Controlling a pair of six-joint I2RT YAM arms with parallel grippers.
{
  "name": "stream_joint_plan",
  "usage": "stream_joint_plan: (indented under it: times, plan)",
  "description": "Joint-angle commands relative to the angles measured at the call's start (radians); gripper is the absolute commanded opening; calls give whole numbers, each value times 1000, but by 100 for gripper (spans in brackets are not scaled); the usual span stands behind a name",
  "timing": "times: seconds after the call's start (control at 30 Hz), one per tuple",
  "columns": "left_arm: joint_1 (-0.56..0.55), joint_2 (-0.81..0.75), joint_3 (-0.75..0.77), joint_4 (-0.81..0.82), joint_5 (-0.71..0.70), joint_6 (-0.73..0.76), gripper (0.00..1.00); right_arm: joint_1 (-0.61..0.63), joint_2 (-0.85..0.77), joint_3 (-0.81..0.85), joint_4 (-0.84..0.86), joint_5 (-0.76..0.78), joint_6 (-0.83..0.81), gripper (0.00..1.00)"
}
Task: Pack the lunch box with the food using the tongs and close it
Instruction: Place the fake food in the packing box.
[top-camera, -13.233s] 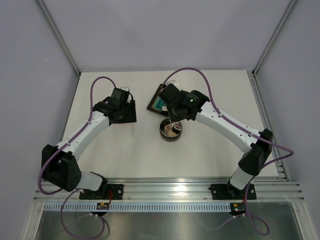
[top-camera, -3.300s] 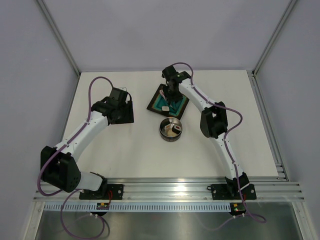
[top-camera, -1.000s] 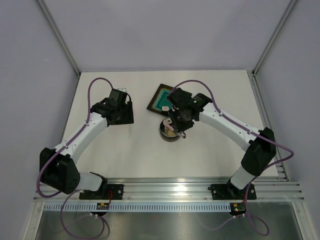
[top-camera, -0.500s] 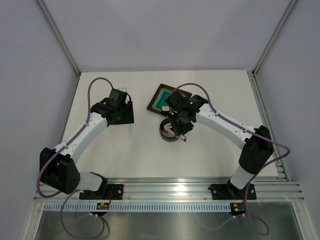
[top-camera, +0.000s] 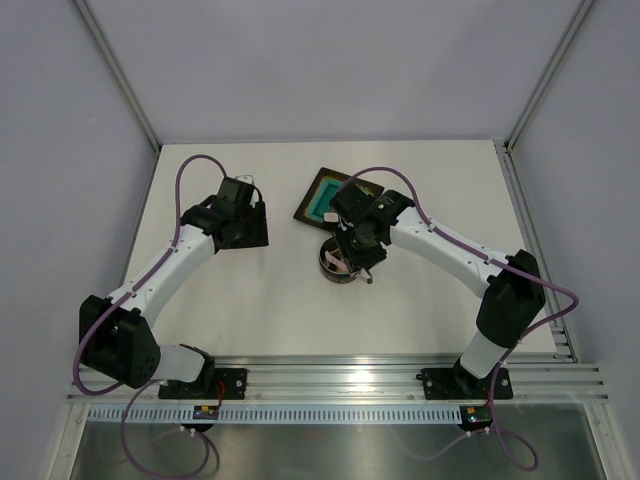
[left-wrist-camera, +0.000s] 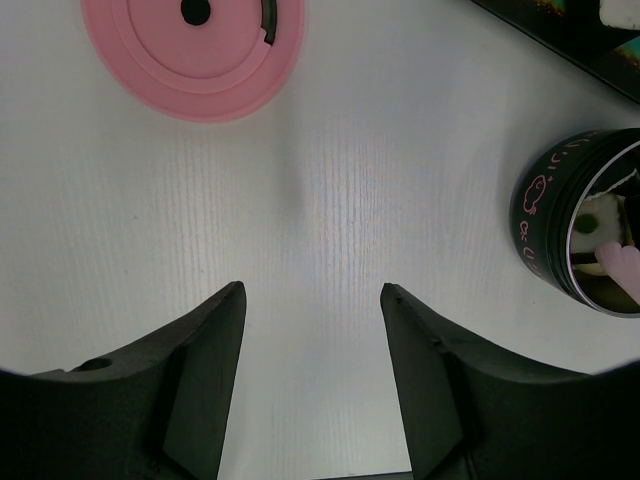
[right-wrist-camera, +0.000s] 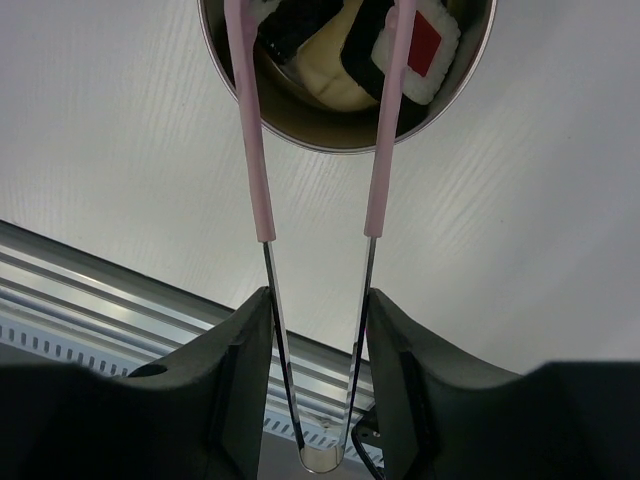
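The lunch box (right-wrist-camera: 330, 148) is a round steel bowl, dark outside with pink print (left-wrist-camera: 540, 225), standing mid-table (top-camera: 328, 268). Food lies inside: a white piece with a red spot (right-wrist-camera: 428, 40) and a beige piece (right-wrist-camera: 325, 60). My right gripper (right-wrist-camera: 318, 295) hangs over it (top-camera: 358, 250), partly open, with the tongs (right-wrist-camera: 258, 180) between its fingers. Their pink-sleeved arms stand spread, with the tips inside the box and nothing seen pinched between them. The pink lid (left-wrist-camera: 190, 50) lies flat on the table ahead of my left gripper (left-wrist-camera: 312, 290), which is open and holds nothing.
A square dark tray with a teal centre (top-camera: 322, 196) lies just behind the lunch box, and its corner shows in the left wrist view (left-wrist-camera: 560, 30). The aluminium rail runs along the near table edge (right-wrist-camera: 110, 280). The left arm (top-camera: 180, 250) hides the lid from above.
My right gripper has eased a little wider over the lunch box, and the tongs' arms have spread apart. The left arm has not moved.
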Motion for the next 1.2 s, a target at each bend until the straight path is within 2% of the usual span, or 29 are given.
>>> stream_joint_plan:
  times: [0.0,0.27,0.37,0.57,0.83,0.97,1.0,1.17]
  plan:
    - [6,-10,-1,39,9,5,60,14,-6,28,-1,-14,-8,48]
    - [6,-13,-4,40,9,3,60,16,-17,43,-1,-9,-7,46]
    - [4,-14,-6,37,7,3,60,16,-27,49,2,6,-4,41]
    - [4,-14,-7,39,6,3,60,16,-61,61,27,93,16,21]
    - [4,-25,-12,39,4,5,60,1,-89,88,44,277,30,12]
    - [6,-30,-12,37,3,5,60,-113,-127,31,74,302,42,11]
    - [4,-33,-13,37,3,5,60,-177,-153,11,109,298,44,11]
    - [4,-37,-23,42,10,3,60,-346,-182,-138,244,331,81,11]
